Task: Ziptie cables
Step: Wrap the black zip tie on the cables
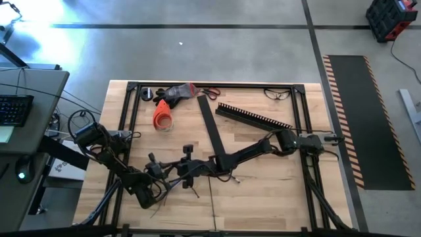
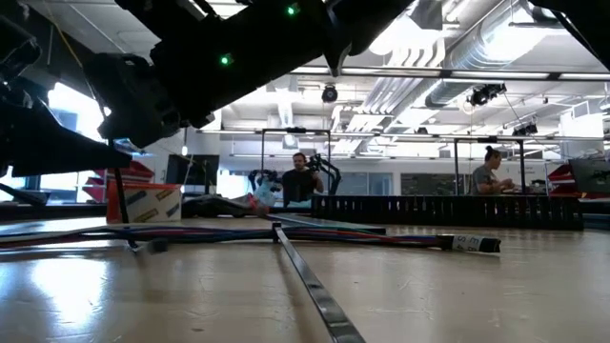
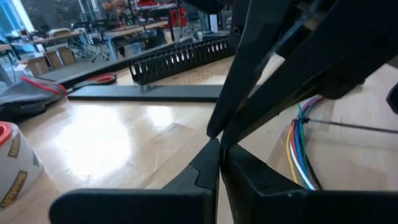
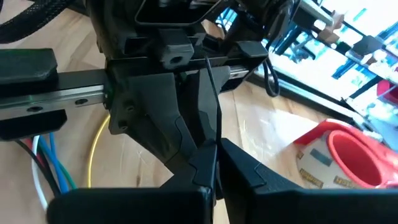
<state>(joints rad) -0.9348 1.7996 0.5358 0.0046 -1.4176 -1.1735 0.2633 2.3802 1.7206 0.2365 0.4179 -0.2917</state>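
Meeting tip to tip over the cables [image 1: 191,176] near the table's [image 1: 263,197] front middle, left gripper [image 3: 217,149] and right gripper [image 4: 211,152] are both closed, seemingly pinching a thin tie for cinching.

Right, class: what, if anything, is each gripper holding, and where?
Left gripper and right gripper are shut, tips meeting; a thin dark strip seems pinched between them, by its end.

A pale wooden table [image 1: 263,191] stood on a grey concrete floor [image 1: 217,59] marked with dark lines. A black mat [image 1: 371,118] with striped edging lay alongside. Beyond, exposed ceiling ducts [image 2: 429,86], bright windows [image 2: 67,105] and two seated people [image 2: 300,181] filled an open workshop.
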